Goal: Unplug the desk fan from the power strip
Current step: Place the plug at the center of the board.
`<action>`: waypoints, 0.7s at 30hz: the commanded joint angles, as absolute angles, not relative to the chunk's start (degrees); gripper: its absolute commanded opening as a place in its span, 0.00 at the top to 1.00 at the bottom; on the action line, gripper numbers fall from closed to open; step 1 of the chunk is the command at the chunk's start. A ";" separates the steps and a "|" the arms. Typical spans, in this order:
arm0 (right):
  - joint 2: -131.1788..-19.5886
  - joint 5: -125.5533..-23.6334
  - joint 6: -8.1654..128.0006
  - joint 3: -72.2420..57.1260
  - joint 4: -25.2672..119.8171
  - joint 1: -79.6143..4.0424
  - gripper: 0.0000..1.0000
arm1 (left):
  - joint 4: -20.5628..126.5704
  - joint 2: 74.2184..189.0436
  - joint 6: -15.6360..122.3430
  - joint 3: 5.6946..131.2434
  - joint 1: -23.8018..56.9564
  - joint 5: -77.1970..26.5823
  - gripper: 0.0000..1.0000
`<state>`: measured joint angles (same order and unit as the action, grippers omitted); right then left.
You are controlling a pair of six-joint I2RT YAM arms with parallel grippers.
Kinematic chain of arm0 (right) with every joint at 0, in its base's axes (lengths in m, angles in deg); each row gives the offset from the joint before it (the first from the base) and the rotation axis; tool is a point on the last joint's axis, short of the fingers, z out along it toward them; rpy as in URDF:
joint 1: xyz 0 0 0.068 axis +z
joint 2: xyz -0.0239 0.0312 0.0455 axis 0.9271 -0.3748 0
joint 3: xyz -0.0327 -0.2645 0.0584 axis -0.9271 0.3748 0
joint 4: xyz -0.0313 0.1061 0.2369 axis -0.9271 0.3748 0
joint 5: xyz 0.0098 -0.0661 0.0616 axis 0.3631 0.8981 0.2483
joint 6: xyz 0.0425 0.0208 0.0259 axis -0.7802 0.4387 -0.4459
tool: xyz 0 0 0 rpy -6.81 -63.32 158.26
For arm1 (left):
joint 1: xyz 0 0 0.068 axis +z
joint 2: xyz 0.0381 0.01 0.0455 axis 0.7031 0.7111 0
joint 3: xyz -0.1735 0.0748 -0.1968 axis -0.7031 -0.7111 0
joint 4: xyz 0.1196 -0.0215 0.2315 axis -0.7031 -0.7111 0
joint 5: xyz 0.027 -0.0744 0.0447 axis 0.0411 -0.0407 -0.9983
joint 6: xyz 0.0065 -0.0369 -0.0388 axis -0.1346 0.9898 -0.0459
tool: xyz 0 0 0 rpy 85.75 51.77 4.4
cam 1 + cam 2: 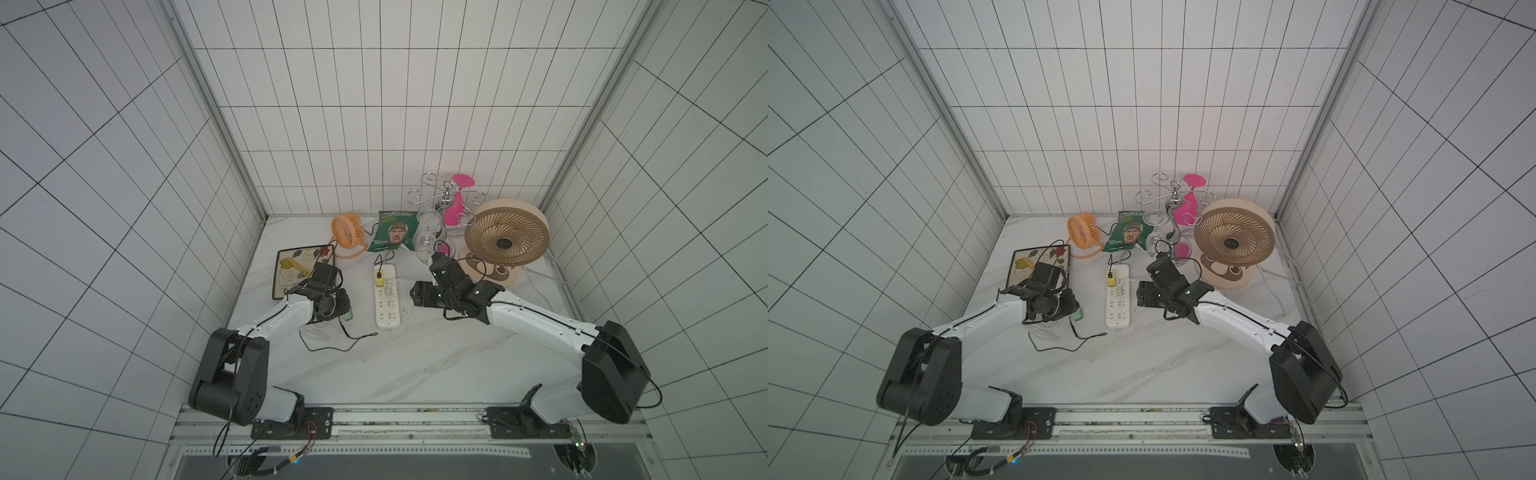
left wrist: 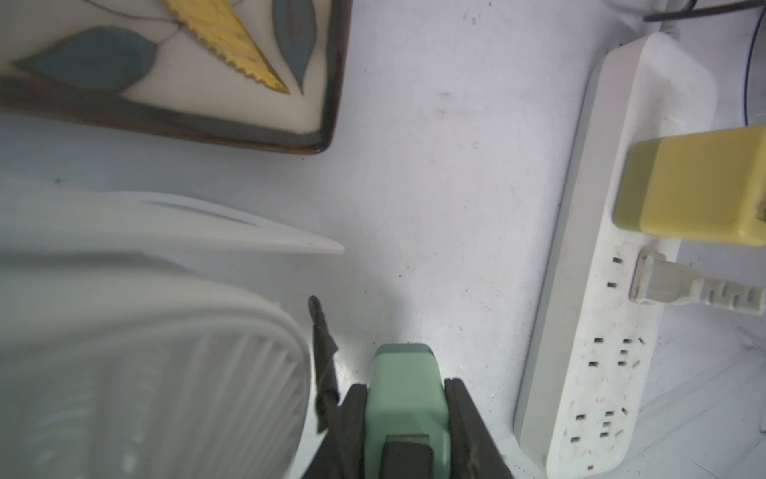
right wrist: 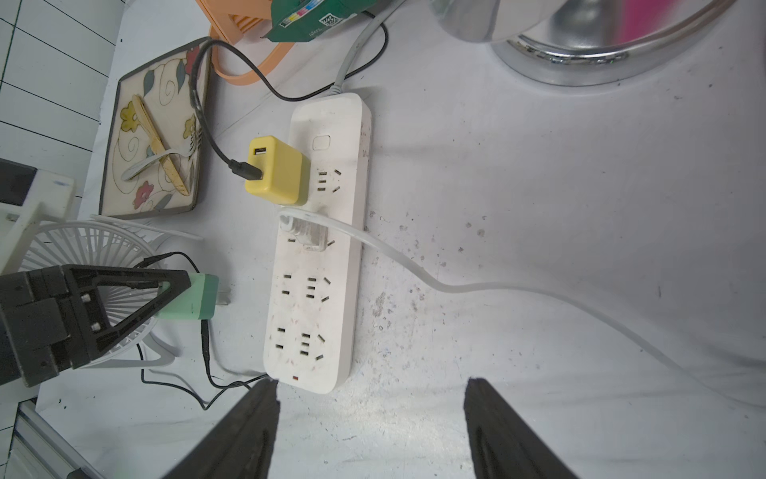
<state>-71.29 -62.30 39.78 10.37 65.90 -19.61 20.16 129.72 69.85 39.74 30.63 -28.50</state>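
Observation:
The white power strip (image 1: 386,301) (image 1: 1119,301) (image 3: 319,257) lies flat mid-table. A yellow adapter (image 3: 275,170) and a white plug (image 3: 306,232) sit in its far sockets. My left gripper (image 2: 408,383) (image 1: 343,309) is shut on a green adapter plug (image 2: 404,390) (image 3: 195,296). The plug's prongs are out in the air, a short gap left of the strip. Its black cable (image 1: 332,345) loops toward the small white desk fan (image 3: 91,249) (image 2: 145,373) under my left arm. My right gripper (image 3: 373,385) (image 1: 419,293) hangs open and holds nothing, just right of the strip's near end.
A patterned plate (image 1: 299,270) holding cutlery lies far left. Behind the strip stand an orange fan (image 1: 348,235), a green snack bag (image 1: 392,237) and a wire glass rack (image 1: 444,199). A large beige fan (image 1: 505,232) stands back right, its white cord crossing the table.

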 commanded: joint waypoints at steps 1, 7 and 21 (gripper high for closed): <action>-70.45 -61.63 40.84 10.23 67.01 -19.65 0.26 | 17.87 129.42 67.91 37.99 31.32 -27.84 1.00; -69.95 -61.56 41.07 10.37 66.95 -19.80 0.26 | 23.74 127.10 72.18 39.08 28.58 -21.35 1.00; -68.77 -61.02 40.94 10.87 67.47 -20.18 0.27 | 25.54 137.72 74.16 42.11 25.43 -24.68 0.66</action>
<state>-70.70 -62.23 40.31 10.37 66.36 -19.76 26.78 136.06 74.22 42.30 24.99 -21.29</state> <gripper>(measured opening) 0.735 0.317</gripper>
